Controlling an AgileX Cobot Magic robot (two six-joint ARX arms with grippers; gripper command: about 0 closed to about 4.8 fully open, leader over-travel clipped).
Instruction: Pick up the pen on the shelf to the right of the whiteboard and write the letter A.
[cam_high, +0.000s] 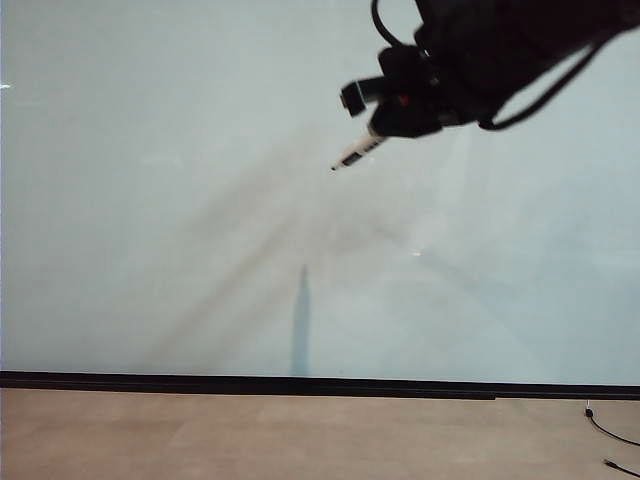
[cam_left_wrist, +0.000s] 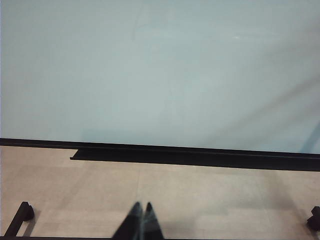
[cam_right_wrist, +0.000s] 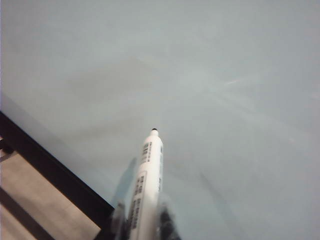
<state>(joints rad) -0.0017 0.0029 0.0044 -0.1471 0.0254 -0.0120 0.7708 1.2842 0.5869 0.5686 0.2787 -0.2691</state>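
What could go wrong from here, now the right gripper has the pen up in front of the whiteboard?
1. The right gripper is shut on the pen near its rear end, so pressing the tip against the whiteboard might tilt or push the pen back in the jaws.
2. The pen sits angled to the board; strokes could skip or wobble. The left gripper, shut and low, seems uninvolved.

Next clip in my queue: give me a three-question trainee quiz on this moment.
1. True or false: the right gripper grips the pen.
2. The whiteboard shows: A) a finished letter A, B) no writing, C) a circle.
3. Fill in: the left gripper hangs low over the floor with its jaws ____.

Key: 1 true; 2 B; 3 shut.
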